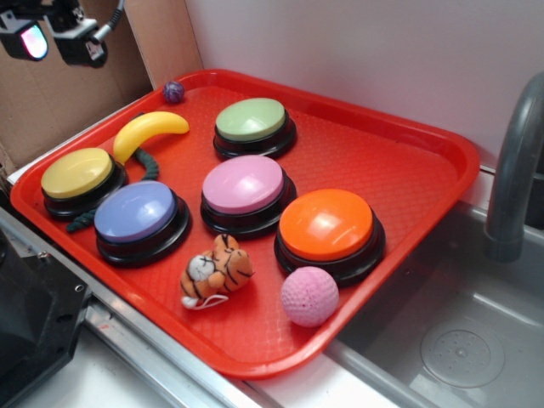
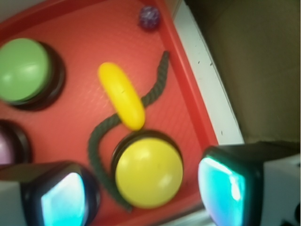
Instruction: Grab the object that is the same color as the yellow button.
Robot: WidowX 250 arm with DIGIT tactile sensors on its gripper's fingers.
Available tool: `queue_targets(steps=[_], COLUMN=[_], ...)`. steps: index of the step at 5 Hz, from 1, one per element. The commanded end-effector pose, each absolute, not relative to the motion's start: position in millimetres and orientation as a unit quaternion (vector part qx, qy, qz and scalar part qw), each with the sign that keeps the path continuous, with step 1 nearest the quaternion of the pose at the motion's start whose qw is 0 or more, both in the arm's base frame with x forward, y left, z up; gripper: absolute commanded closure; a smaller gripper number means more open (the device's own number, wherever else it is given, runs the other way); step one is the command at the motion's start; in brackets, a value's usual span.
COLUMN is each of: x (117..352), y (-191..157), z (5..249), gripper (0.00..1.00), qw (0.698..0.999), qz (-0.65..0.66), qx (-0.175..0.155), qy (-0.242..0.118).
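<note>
A glossy yellow toy banana (image 1: 149, 132) (image 2: 122, 95) lies on the red tray (image 1: 399, 161) near its back left, one end almost touching the yellow button (image 1: 78, 174) (image 2: 148, 172). A dark green rope (image 2: 106, 127) curls under the banana and round that button. My gripper (image 1: 53, 34) (image 2: 146, 195) hangs high above the tray's left corner, open, with nothing between its fingers (image 2: 225, 188). In the wrist view the yellow button shows between the pads and the banana lies beyond it.
On the tray also stand green (image 1: 252, 121), pink (image 1: 244, 185), blue (image 1: 136, 212) and orange (image 1: 327, 225) buttons, a toy tiger (image 1: 217, 272), a pink ball (image 1: 309, 296) and a small purple ball (image 1: 173, 91). A sink (image 1: 459, 340) with a grey tap (image 1: 514, 170) is at the right. Cardboard (image 1: 153, 34) stands behind.
</note>
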State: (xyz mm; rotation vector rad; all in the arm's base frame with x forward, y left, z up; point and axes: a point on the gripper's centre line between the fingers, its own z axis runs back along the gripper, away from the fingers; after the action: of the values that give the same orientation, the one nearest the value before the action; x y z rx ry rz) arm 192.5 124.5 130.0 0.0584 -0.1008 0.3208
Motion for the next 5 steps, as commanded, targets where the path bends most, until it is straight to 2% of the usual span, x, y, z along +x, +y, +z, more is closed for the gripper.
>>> queue_targets(steps=[1,2,3,4,5], x=[217.4,222.2,229.2,237.0,239.4], y=[136.9,135.0,135.3,137.9,133.2], z=[88.2,69.5,42.6,28.9,22.5], gripper=[0.0,0.0,0.0,0.0,0.38], qw=[0.988,0.989,0.988,0.99,0.989], qz=[0.125,0.119,0.126,0.123,0.13], qx=[0.038,0.046,0.021,0.037,0.034], qy=[-0.085,-0.077,-0.082,-0.061,-0.065])
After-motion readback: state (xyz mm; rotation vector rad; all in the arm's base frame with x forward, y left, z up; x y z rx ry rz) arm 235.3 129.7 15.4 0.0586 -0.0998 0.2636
